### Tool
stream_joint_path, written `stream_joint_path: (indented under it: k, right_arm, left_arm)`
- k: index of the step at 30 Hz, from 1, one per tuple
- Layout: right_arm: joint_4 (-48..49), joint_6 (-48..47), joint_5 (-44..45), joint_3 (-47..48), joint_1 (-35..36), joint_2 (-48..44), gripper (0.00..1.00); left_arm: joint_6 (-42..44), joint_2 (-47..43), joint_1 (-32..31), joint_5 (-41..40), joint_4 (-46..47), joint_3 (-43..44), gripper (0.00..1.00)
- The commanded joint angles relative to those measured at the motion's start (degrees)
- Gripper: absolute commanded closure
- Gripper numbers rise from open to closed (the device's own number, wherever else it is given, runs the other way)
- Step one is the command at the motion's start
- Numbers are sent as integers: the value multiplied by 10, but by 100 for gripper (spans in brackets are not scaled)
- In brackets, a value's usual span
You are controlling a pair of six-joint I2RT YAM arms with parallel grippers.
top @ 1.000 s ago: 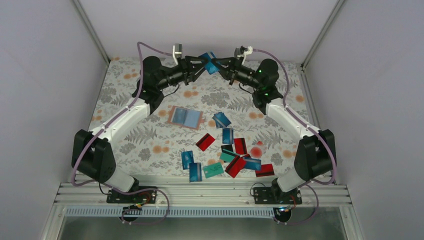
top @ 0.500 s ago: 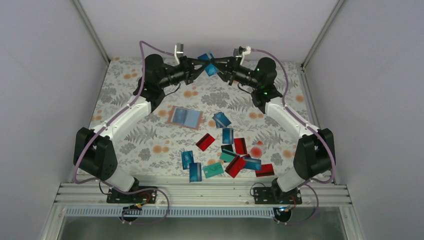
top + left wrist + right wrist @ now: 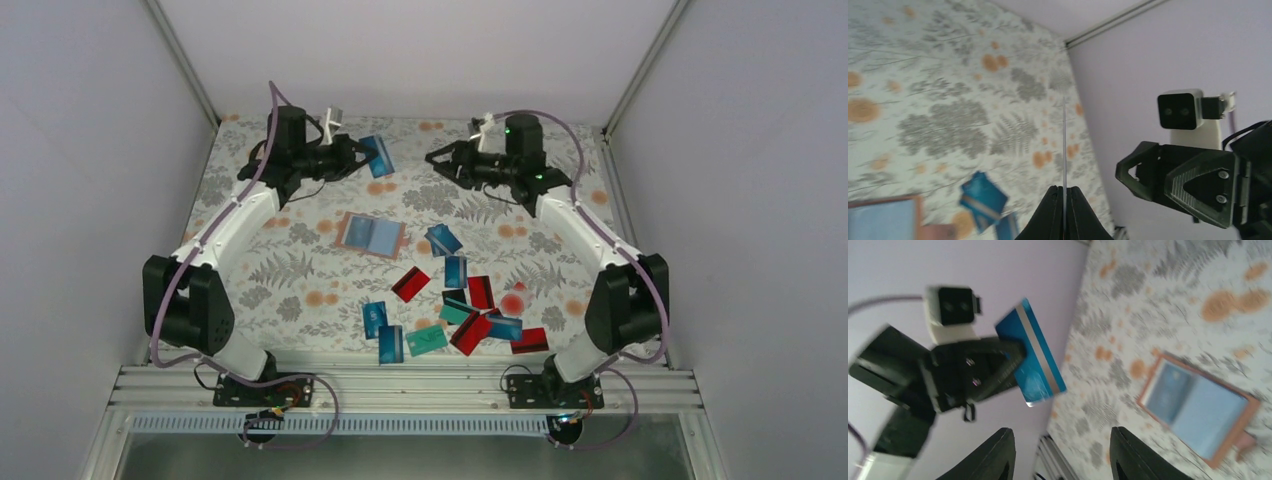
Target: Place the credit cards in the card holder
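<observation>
Held card (image 3: 1064,145) edge-on (face hidden); holder (image 3: 919,217) cut off.

L tool (image 3: 360,156) clamped, R tool (image 3: 437,163) parted

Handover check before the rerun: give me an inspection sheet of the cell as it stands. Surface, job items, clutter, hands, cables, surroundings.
Surface: floral-print cloth covers the table and lies flat.
Job's things: card holder lies open mid-table, blue showing inside. Loose credit cards, blue, teal and red, are scattered between it and the near edge, some overlapping. One blue card is held in the air.
Clutter: nothing seen.
Hands: left hand is shut on the blue card. Right hand is open and empty, facing it across a gap.
Cables: a purple cable runs along each arm, clear of the cards.
Surroundings: pale walls; aluminium rail at the near edge.
</observation>
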Motion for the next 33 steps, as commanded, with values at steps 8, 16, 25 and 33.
stream_joint_path:
  k: [8, 16, 25, 33]
  right_arm:
    - [-195, -222, 9, 67, 107, 145, 56]
    - [-233, -234, 27, 127, 145, 243, 67]
    - [-236, -231, 25, 131, 149, 306, 81]
    - [-271, -235, 52, 160, 131, 343, 89]
  left_arm:
    - [192, 47, 41, 28, -25, -112, 98]
    - [233, 91, 47, 19, -4, -143, 98]
    - [238, 122, 52, 23, 45, -160, 98]
    - [258, 160, 53, 24, 46, -137, 98]
